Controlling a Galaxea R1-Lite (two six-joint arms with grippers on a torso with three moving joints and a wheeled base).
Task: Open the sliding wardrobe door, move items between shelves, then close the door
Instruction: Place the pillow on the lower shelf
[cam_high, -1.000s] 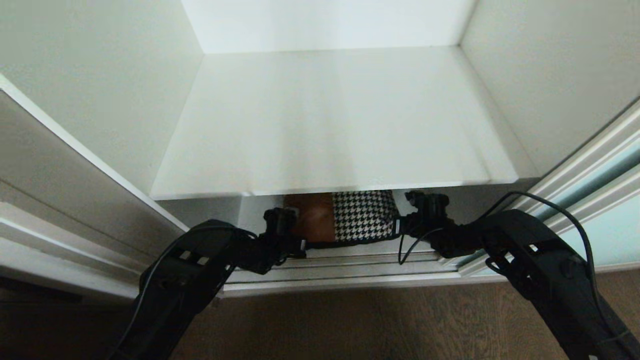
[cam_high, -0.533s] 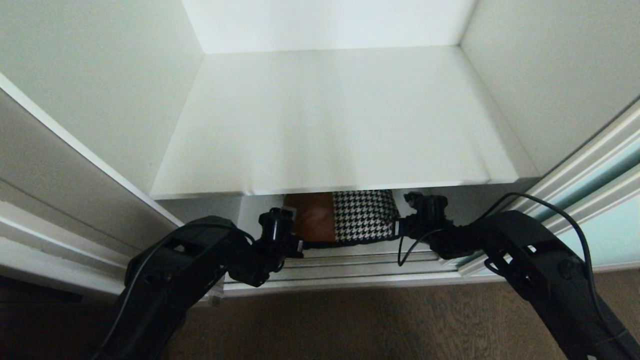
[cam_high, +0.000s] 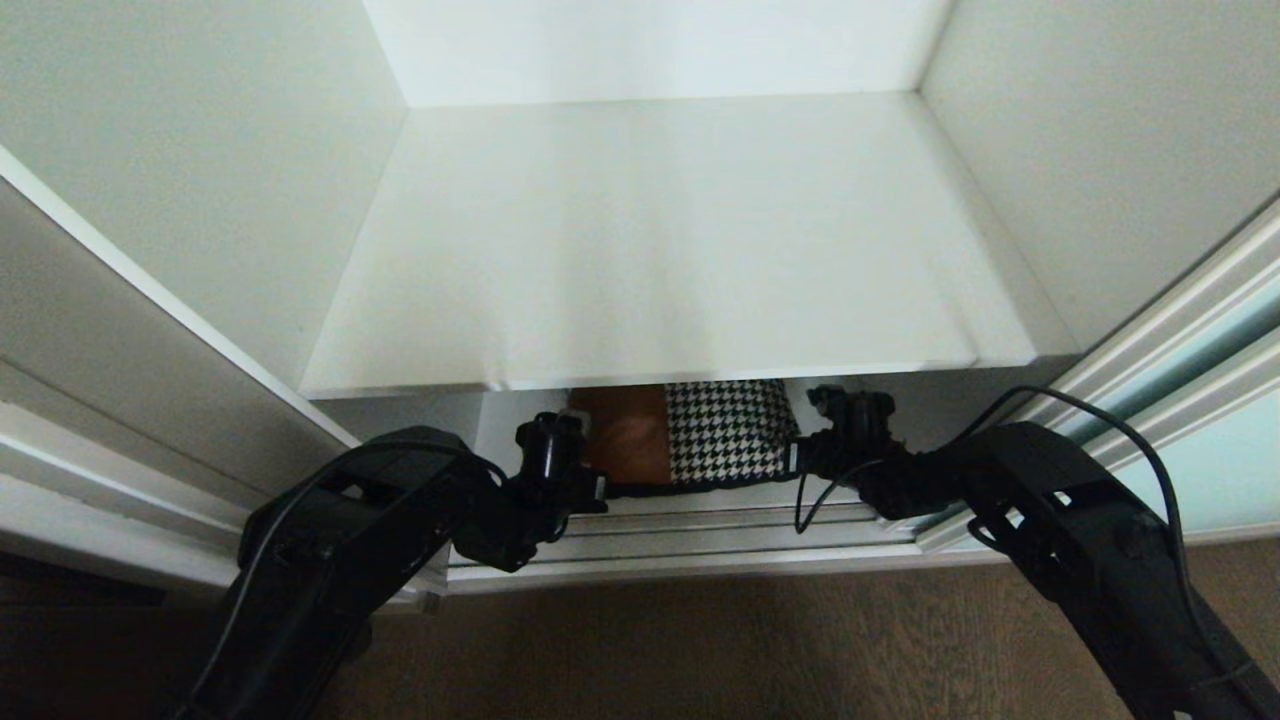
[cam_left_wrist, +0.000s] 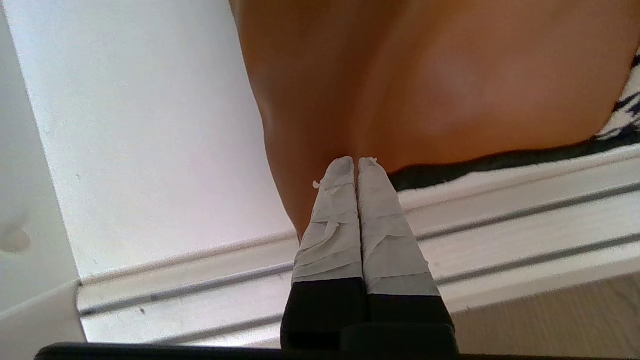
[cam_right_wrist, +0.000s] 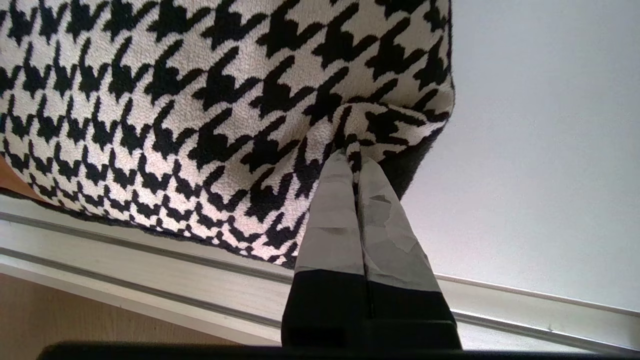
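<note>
White wardrobe walls enclose a bare upper shelf (cam_high: 660, 240), with the door (cam_high: 1200, 440) slid off to the right, and beneath that shelf one cushion (cam_high: 690, 432) sits between the two grippers. Left gripper (cam_left_wrist: 357, 161) is pinched shut on the cushion's tan corner, the fabric lying just ahead of its taped tips, while the right gripper (cam_right_wrist: 352, 155) is shut on a fold of the houndstooth corner.

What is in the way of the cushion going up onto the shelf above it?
The upper shelf itself: its front edge hangs right over the cushion, held by both end effectors. It must come forward first.
</note>
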